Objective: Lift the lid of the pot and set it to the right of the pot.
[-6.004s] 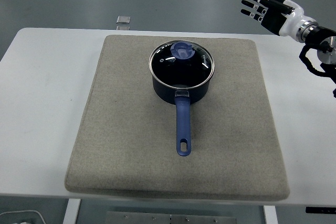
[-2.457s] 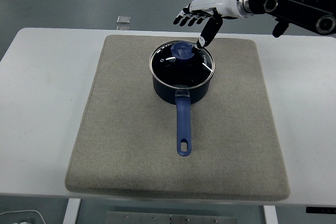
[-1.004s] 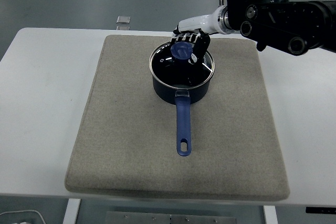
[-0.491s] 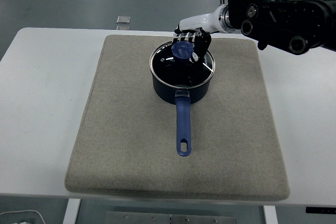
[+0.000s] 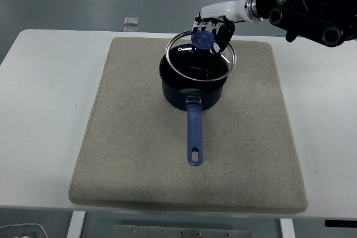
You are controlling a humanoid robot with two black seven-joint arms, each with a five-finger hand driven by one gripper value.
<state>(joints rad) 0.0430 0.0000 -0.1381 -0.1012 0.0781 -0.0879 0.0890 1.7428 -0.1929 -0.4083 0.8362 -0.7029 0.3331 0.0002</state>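
Note:
A dark blue pot (image 5: 192, 85) with a long blue handle (image 5: 194, 135) pointing toward me sits on the grey mat (image 5: 134, 154). The glass lid (image 5: 202, 59) with its metal rim and blue knob (image 5: 202, 39) hangs lifted above the pot, shifted a little to the right. My right hand (image 5: 211, 34) reaches in from the upper right and is shut on the knob. The left arm is out of view.
The mat covers most of the white table (image 5: 44, 110). A small clear object (image 5: 131, 22) lies at the table's far edge. Bare mat (image 5: 262, 115) lies to the right of the pot.
My right hand came down from the upper right onto the lid, closed on the knob, and has now lifted the lid off the pot, up and slightly right.

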